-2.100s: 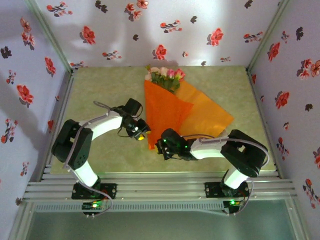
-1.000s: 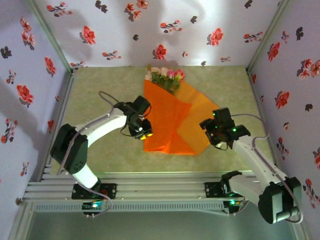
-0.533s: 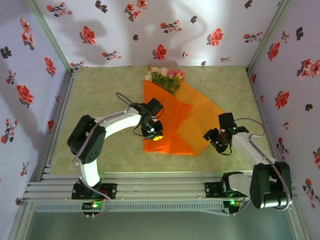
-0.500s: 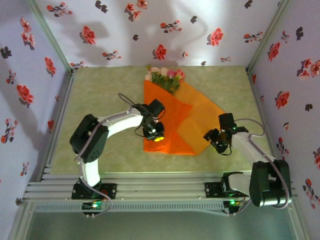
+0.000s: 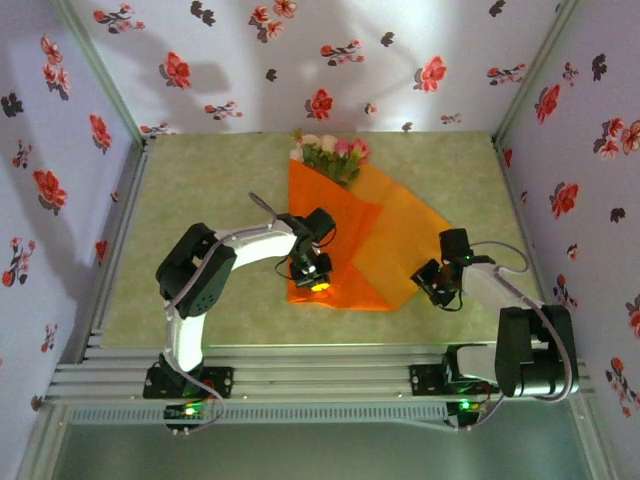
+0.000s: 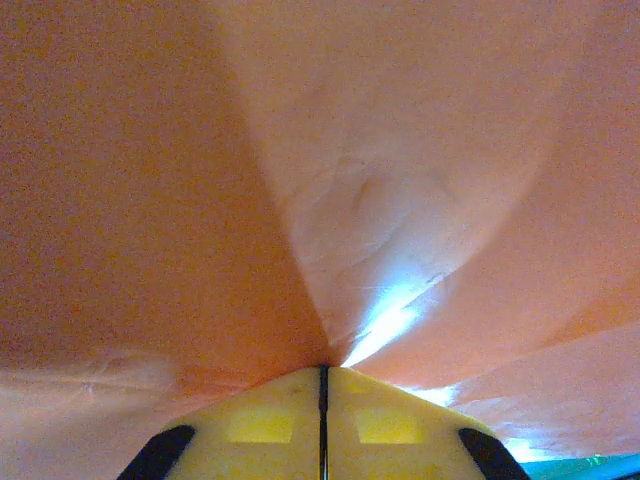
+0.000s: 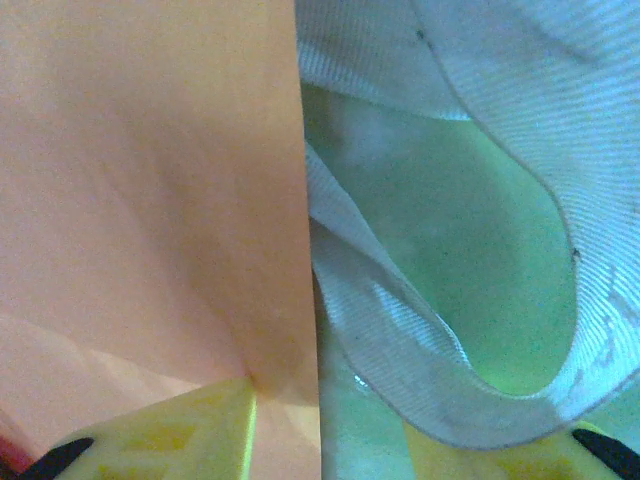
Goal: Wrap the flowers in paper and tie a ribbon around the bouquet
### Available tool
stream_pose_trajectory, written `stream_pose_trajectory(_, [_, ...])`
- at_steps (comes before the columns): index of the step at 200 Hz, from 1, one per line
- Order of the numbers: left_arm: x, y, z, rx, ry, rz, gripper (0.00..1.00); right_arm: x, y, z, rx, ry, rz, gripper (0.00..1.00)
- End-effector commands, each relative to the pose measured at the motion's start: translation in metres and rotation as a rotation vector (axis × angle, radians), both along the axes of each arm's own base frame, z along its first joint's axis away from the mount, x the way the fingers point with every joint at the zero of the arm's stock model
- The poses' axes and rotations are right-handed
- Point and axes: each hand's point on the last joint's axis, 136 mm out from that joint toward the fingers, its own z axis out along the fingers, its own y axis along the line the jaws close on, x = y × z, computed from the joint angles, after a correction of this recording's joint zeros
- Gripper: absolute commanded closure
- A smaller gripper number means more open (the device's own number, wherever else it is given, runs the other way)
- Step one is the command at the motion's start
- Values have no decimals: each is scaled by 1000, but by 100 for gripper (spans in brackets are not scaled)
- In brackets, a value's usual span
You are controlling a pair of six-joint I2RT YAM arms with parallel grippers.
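Note:
The orange paper (image 5: 370,240) lies partly folded over on the table. The flowers (image 5: 330,152), pink and cream blooms with green leaves, poke out at its far end. My left gripper (image 5: 318,280) rests on the sheet's near left part. In the left wrist view its yellow fingers (image 6: 270,425) are pressed together, and the paper (image 6: 400,180) creases into their tip (image 6: 322,372). My right gripper (image 5: 437,285) sits at the sheet's near right edge. There its jaws (image 7: 330,420) stand apart, with the paper's straight edge (image 7: 150,200) and a loop of the cream ribbon (image 7: 400,330) between them.
The green table (image 5: 200,190) is boxed in by pale walls with red flower prints (image 5: 80,150) on three sides. An aluminium rail (image 5: 320,380) carrying both arm bases runs along the near edge. Bare table lies left of the paper.
My left gripper slid right along the paper's near edge and shut. The right gripper dropped to the sheet's right edge and its jaws widened.

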Motion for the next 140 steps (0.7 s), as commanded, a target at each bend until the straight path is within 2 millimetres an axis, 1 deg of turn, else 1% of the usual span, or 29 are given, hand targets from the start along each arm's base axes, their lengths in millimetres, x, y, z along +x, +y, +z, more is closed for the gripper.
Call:
stream_pose_trajectory(1, [-8,10,-11,47,15,-38,93,49,11,11,41,-192,25,57])
stream_pose_trajectory(8, [-8,11,-12,52,15,-38,93,51,11,15,35,-192,28,57])
stream_pose_trajectory(24, [-8,11,-11,51,13,-39,93,55,7,29,14,-206,30,57])
stream_pose_trajectory(38, [-7,11,-9,49,7,-40,93,55,0,46,-31,-214,21,52])
stream_pose_trajectory(47, [-7,10,-9,46,6,-42,93,52,-10,56,-73,-206,6,48])
stream_pose_trajectory(60, [-7,10,-9,46,5,-44,93,51,-30,70,-134,-204,-34,44])
stream_pose_trajectory(74, [-8,11,-9,45,6,-44,93,59,-51,84,-163,-241,-74,41])
stream_pose_trajectory(80, [-8,10,-9,43,6,-46,93,62,-63,87,-173,-244,-95,40])
stream_pose_trajectory(96, [-7,10,-8,41,2,-51,93,76,-86,86,-176,-231,-130,39])
stream_pose_trajectory(108, [-7,10,-8,41,3,-53,93,90,-93,82,-175,-213,-112,39])
stream_pose_trajectory(125, [-6,9,-7,37,-1,-56,93,100,-102,63,-188,-128,-98,38])
stream_pose_trajectory(140, [-5,8,-6,37,-2,-59,94,104,-113,49,-183,-122,-121,38])
